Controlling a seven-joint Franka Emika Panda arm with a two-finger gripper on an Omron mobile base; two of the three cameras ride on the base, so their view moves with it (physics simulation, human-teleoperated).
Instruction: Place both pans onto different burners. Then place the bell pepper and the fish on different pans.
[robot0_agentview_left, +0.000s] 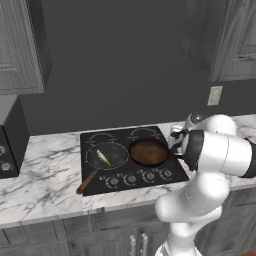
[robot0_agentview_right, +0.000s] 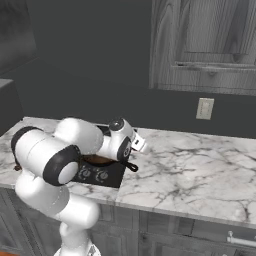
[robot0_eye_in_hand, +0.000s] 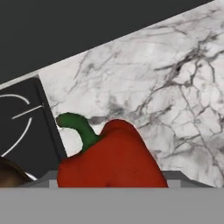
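A flat black glass cooktop (robot0_agentview_left: 131, 165) sat in the grey-veined marble bench (robot0_agentview_left: 45, 175). On its front left ring lay the black pan (robot0_agentview_left: 107, 156) with a reddish wooden handle, the slender greenish fish (robot0_agentview_left: 104, 158) inside. The round brown pan (robot0_agentview_left: 148, 152) sat on the front right ring. Just right of the cooktop, the glossy red bell pepper (robot0_eye_in_hand: 111, 159) with its curved green stem filled the gripper's view; whether the gripper (robot0_agentview_right: 134, 144) held it could not be told.
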